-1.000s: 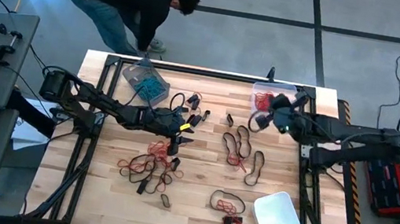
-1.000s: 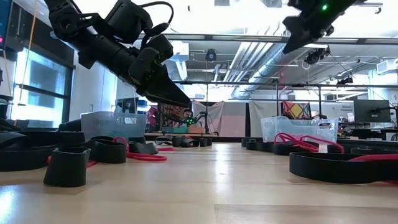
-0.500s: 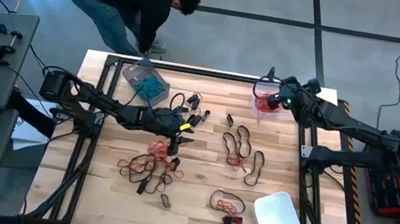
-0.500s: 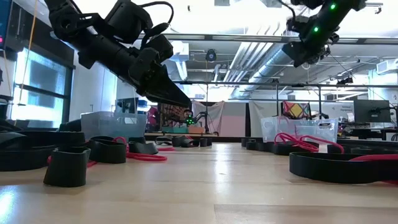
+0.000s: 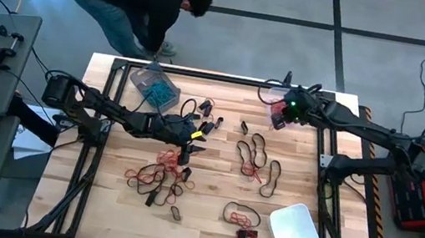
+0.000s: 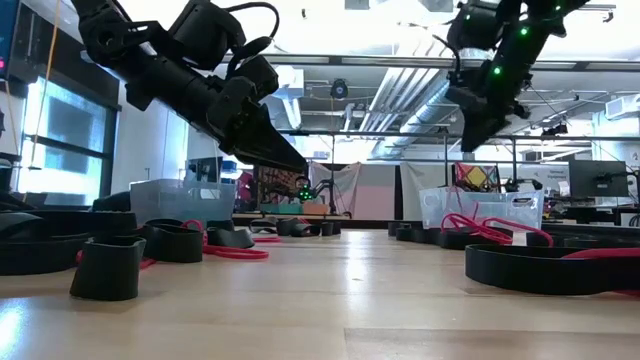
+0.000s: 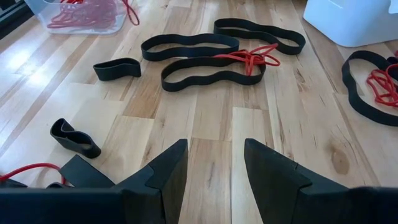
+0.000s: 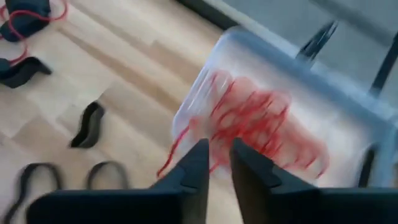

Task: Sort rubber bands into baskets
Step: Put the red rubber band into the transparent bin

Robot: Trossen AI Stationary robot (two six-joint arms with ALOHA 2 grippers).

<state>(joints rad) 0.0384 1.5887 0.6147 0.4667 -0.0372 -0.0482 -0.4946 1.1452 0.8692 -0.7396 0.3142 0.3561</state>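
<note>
A: Now, where was the right gripper (image 8: pixel 214 163)?

B: Mine hung narrowly parted, apparently empty, over the red-band basket (image 8: pixel 348 118), frame's upper right. Risk: a red rubber band (image 8: pixel 177 146) trailing over its rim could slip out.

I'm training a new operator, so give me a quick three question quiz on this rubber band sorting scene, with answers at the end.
1. True or false: the right gripper hangs above the basket of red bands.
2. Which basket holds the teal-blue bands? A) the whitish basket at the near right. B) the basket at the far left. C) the far right basket.
3. Fill in: the left gripper hovers with its fingers ____ over bare wood, holding nothing.

Key
1. True: the right wrist view looks down at an angle on the red bands.
2. B.
3. open.
</note>
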